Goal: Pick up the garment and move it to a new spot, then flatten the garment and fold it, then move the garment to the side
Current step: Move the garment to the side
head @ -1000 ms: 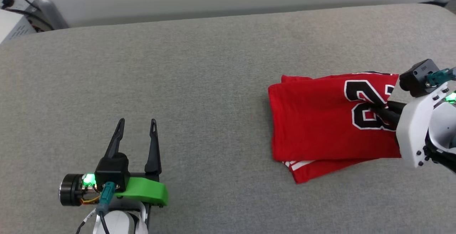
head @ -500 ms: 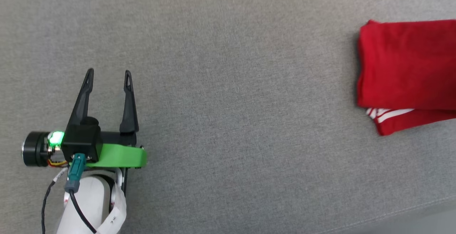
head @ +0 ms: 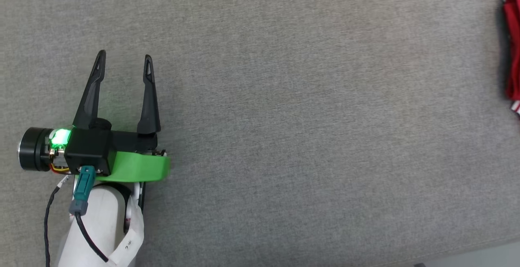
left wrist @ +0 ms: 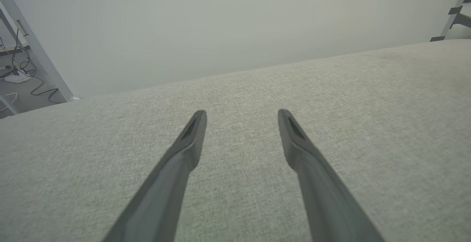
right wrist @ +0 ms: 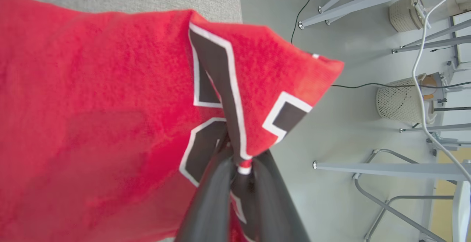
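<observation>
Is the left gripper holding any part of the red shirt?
No, the left gripper stands open and empty over the grey surface, far from the garment.

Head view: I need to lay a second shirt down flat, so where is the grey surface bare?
The wide stretch of grey surface between the open left hand and the garment is bare, as is the strip ahead of that hand. It is crowded at the right edge, where the right hand is shut on the garment.
</observation>
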You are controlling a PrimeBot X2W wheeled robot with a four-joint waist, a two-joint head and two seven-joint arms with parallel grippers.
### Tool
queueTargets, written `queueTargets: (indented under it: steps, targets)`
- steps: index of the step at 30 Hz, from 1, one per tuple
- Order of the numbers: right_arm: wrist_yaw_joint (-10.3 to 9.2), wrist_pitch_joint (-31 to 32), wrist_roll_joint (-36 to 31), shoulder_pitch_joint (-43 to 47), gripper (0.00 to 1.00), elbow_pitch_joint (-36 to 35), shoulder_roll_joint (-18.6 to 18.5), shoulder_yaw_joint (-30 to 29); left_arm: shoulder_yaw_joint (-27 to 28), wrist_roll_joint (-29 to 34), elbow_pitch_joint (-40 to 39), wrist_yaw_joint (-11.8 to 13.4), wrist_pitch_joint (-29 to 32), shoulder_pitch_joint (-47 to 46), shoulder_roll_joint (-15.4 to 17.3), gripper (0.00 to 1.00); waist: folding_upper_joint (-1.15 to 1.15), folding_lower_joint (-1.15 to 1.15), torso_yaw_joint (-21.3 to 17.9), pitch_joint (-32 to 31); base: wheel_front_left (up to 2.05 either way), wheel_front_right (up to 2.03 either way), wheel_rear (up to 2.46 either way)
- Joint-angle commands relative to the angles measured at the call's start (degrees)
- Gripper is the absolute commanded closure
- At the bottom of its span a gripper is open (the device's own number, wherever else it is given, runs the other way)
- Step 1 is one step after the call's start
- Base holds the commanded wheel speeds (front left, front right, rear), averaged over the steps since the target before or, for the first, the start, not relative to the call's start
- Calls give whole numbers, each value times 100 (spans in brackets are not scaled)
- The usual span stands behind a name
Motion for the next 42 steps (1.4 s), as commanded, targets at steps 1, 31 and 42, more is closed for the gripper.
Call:
queueTargets:
  steps: [1,31,42]
  targets:
    - [-5,-87,-197,-119,100,73,52,-65,-7,68,-25,15,-33,-104,33,0,33,-1,125,89,0,0,0]
    - [-5,-4132,-2128,471,0,-1133,2063,-1441,-159,-141,500,330,-33,1097,-334,0,33,-1,839,-2250,0,0,0]
    - [-5,-4383,-1846,1703,0,-2397,3382,-1014,-106,-235,784,295,-33,1267,-314,0,33,-1,1203,-2722,0,0,0]
